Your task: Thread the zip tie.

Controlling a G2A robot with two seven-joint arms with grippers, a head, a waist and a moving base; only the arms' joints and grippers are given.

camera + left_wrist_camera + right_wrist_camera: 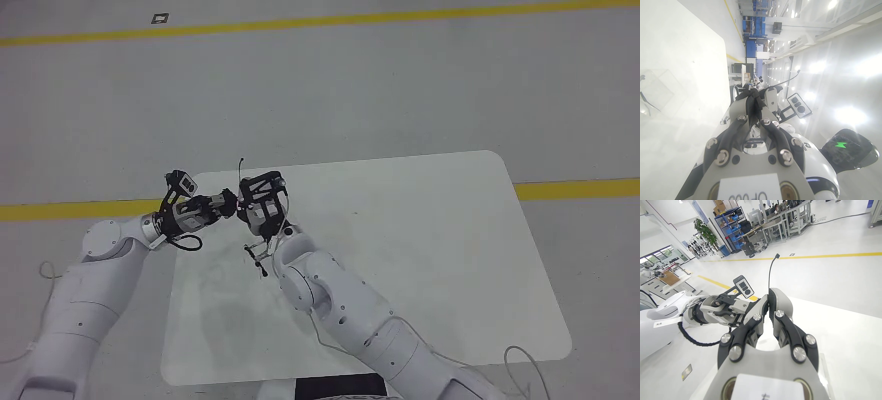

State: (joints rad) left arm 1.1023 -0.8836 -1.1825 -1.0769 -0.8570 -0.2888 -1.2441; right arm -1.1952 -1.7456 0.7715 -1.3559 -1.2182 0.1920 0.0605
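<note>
The thin black plastic zip tie (pixel 770 275) sinks between the pressed-together pads of the right gripper (pixel 769 300), so its lower length is hidden. Just beyond, the closed tips of the left gripper (pixel 752 94) are masked by dark padding. Whether they pinch the tie cannot be told.

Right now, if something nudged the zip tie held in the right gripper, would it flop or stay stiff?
Probably springy, not floppy: the zip tie stands unsupported above the right gripper with only a slight curve. Likely very light, being a thin strap. A nudge would probably flex it, then it recovers.
</note>
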